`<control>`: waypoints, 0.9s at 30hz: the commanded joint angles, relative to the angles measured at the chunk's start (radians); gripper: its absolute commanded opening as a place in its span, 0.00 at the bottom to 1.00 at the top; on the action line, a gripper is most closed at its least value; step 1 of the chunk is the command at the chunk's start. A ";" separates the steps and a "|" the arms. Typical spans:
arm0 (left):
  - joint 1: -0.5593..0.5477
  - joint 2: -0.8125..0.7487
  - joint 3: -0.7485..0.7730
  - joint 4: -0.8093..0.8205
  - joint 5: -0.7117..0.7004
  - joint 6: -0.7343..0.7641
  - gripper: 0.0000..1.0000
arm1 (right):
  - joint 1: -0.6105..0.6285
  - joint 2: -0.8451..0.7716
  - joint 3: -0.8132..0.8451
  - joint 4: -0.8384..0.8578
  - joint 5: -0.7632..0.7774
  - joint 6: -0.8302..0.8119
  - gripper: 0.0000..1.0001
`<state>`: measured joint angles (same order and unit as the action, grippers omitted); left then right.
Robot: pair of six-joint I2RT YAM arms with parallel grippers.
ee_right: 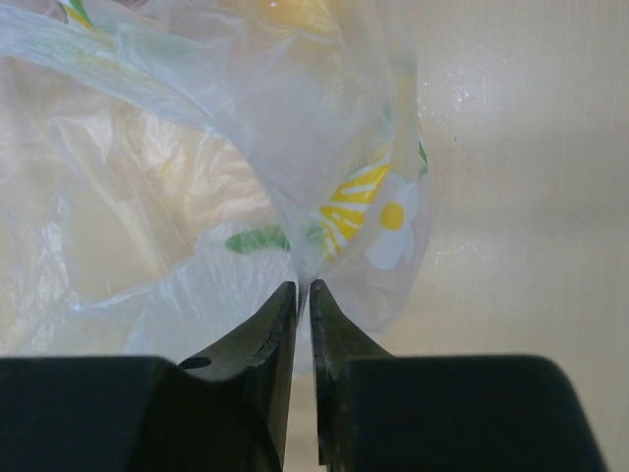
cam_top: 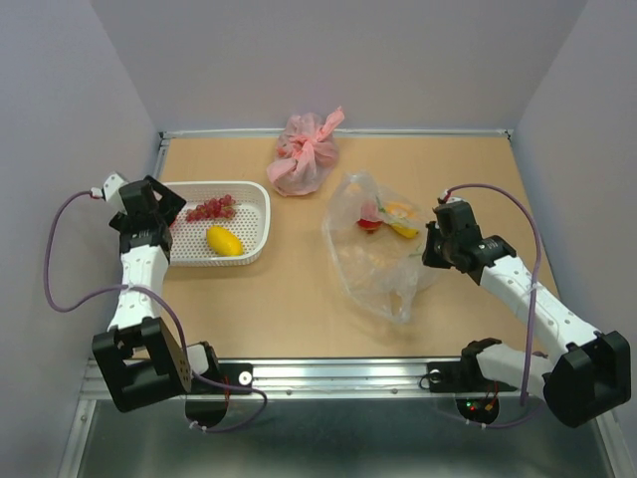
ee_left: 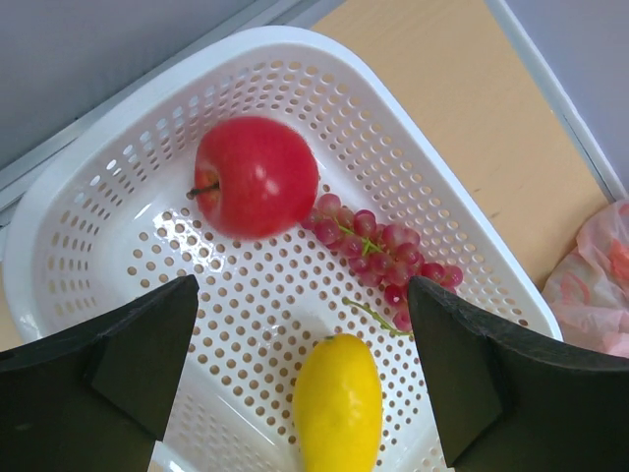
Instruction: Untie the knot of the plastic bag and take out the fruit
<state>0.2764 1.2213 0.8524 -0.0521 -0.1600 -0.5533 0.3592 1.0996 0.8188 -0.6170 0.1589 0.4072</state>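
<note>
The clear plastic bag [cam_top: 373, 264] lies slack right of the table's middle. I see no tied knot on it. Inside it are a red fruit [cam_top: 369, 223] and an orange-yellow fruit [cam_top: 401, 221]. My right gripper [cam_top: 435, 242] is at the bag's right side; in the right wrist view it [ee_right: 303, 287] is shut on a fold of the bag [ee_right: 197, 177]. My left gripper [cam_top: 164, 217] hangs open and empty [ee_left: 303, 295] over the white basket [cam_top: 254, 199]. The basket [ee_left: 295, 49] holds a red apple [ee_left: 256, 175], a grape bunch [ee_left: 378, 254] and a yellow mango [ee_left: 339, 403].
A pink tied bag [cam_top: 306, 154] sits at the back of the table, between basket and clear bag; it also shows at the right edge of the left wrist view [ee_left: 600, 285]. Walls close in the table on the left, back and right.
</note>
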 commanded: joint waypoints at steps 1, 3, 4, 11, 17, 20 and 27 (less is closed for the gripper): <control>-0.022 -0.060 0.023 -0.019 0.022 0.059 0.99 | -0.006 -0.009 0.057 0.039 -0.024 -0.039 0.17; -0.123 -0.078 0.045 -0.028 0.039 0.104 0.99 | -0.006 -0.010 0.066 0.039 -0.025 -0.054 0.20; -0.172 -0.092 0.054 -0.034 0.033 0.118 0.99 | -0.006 -0.009 0.071 0.039 -0.027 -0.064 0.25; -0.712 -0.134 0.073 0.001 -0.016 0.130 0.99 | -0.006 -0.023 0.158 0.037 -0.099 -0.201 0.85; -1.080 -0.073 0.092 0.088 -0.098 0.165 0.99 | -0.006 0.105 0.333 0.034 -0.071 -0.372 1.00; -1.183 -0.007 0.100 0.129 -0.113 0.205 0.99 | -0.006 0.195 0.419 0.037 -0.084 -0.441 1.00; -1.289 0.138 0.112 0.221 -0.109 0.260 0.99 | -0.080 0.468 0.577 0.059 -0.222 -0.432 1.00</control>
<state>-0.9821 1.3216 0.9348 0.0738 -0.2481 -0.3454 0.3393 1.4765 1.2987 -0.5877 0.0135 -0.0021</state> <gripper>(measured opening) 0.986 0.998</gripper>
